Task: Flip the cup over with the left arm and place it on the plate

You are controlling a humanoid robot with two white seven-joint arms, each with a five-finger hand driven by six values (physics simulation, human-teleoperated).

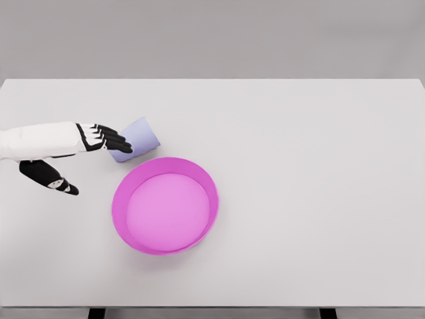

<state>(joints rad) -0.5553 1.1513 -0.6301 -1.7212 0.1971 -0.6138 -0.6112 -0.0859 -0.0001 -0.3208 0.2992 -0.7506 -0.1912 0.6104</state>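
Reaching in from the left edge of the head view, the left hand (99, 138) has its dark fingers (114, 141) stretched out nearly straight toward the cup (141, 137), with the thumb (50, 177) splayed well below and apart from them. The fingertips touch or overlap the cup's near end, but nothing wraps around it; the hand reads as spread wide and holding nothing. That wide gap between fingers and thumb looks like preparation for closing around the cup's body, though that is a judgement.

The cup is pale lavender and lies tilted on the white table (319, 186), its length running diagonally up and to the right, away from the hand. Which end is the mouth cannot be told from here. It sits just beside the upper left rim of the magenta plate (202, 178), close to it but seemingly not touching, and clearly outside it. The plate itself is a shallow round dish with a raised wall and a paler floor, holding nothing.

Lying so close to the plate, the cup needs only a short carry once it is gripped and turned. Neither flip nor placement is done yet. The right arm does not show.
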